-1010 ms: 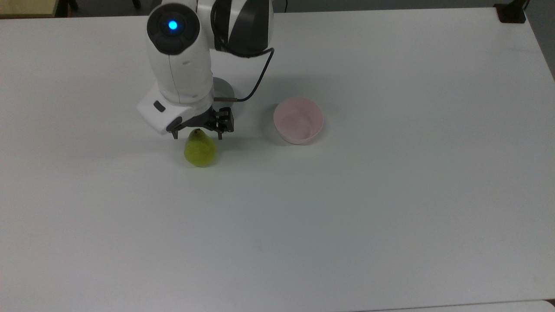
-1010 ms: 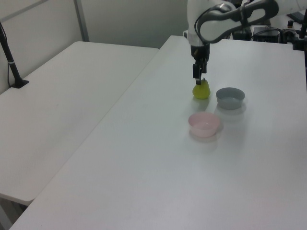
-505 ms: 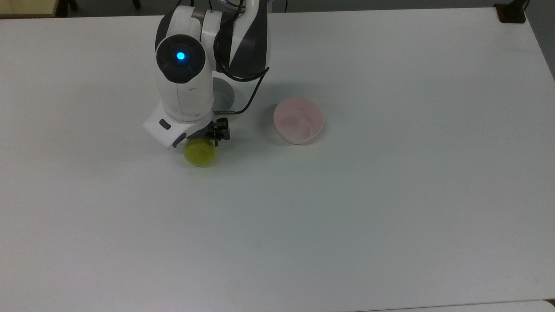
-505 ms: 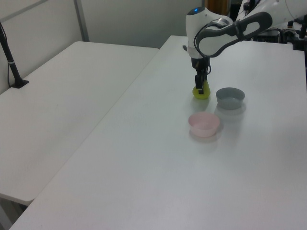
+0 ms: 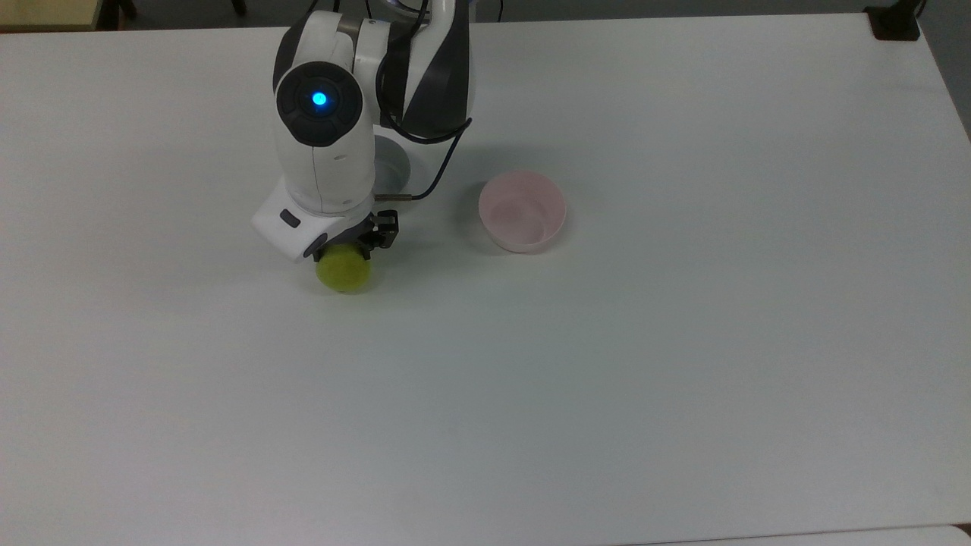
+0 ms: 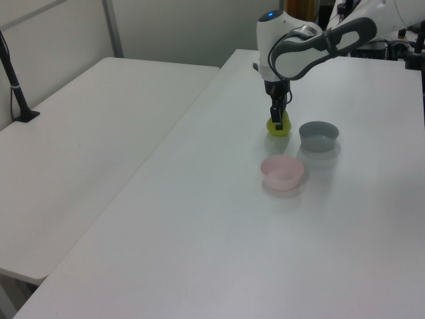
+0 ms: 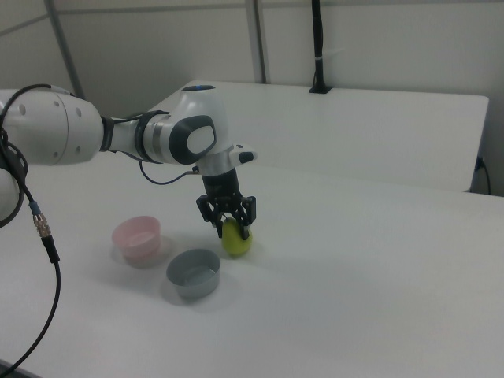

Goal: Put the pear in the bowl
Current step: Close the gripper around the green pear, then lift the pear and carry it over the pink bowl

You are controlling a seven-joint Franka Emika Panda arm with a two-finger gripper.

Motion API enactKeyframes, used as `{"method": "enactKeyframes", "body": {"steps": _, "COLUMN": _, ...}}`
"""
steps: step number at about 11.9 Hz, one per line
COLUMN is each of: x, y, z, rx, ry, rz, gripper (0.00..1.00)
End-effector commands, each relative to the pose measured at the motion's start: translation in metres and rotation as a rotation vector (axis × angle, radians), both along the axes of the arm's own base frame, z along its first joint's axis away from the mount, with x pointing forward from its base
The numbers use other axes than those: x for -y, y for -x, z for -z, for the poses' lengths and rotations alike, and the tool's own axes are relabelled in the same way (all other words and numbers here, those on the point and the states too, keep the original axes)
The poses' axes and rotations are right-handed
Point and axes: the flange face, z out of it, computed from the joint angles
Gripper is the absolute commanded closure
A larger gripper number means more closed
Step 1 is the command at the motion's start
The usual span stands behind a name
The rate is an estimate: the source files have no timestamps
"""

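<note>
**Tool down over the pear, pink bowl waiting**

Since a second ago the arm has dropped: the tool (image 7: 230,227) that hung above the pear's stem now straddles the fruit, and in the top view the pear's narrow upper part has vanished under the wrist. Over the last half second little has shifted.

Going by the right view, nearest stands the grey bowl (image 7: 194,273), and just beyond it, toward the right view's left, the pink bowl (image 7: 137,239), both on the white tabletop (image 7: 378,299). A little farther, just to the right view's right of the grey bowl, the pear (image 7: 235,239) sits on the tabletop, apart from both bowls. The tool's dark fingers (image 7: 247,211) reach down on either side of the pear's upper part, set narrowly about it; whether they actually press the skin I cannot tell. Behind, the white arm (image 7: 118,134) stretches away toward the right view's left.
</note>
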Motion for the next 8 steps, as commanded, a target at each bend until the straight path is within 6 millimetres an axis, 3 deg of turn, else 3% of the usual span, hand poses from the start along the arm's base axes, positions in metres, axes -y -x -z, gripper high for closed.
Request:
{"method": "enactKeyframes", "body": {"steps": 1, "x": 0.003, "y": 0.005, "z": -0.038, "rx": 0.052, "ry": 0.000, "rz": -0.015, "gripper": 0.84}}
{"method": "enactKeyframes", "body": {"steps": 4, "x": -0.001, "y": 0.023, "z": -0.104, "rx": 0.071, "ry": -0.037, "rz": -0.004, "gripper": 0.84}}
{"method": "enactKeyframes", "body": {"steps": 5, "x": -0.010, "y": 0.025, "z": -0.113, "rx": 0.074, "ry": -0.045, "rz": -0.012, "gripper": 0.84}}
{"method": "enactKeyframes", "body": {"steps": 6, "x": -0.026, "y": 0.026, "z": -0.116, "rx": 0.074, "ry": -0.047, "rz": -0.026, "gripper": 0.84}}
{"method": "enactKeyframes", "body": {"steps": 8, "x": -0.080, "y": 0.033, "z": -0.123, "rx": 0.058, "ry": -0.049, "rz": -0.051, "gripper": 0.83}}
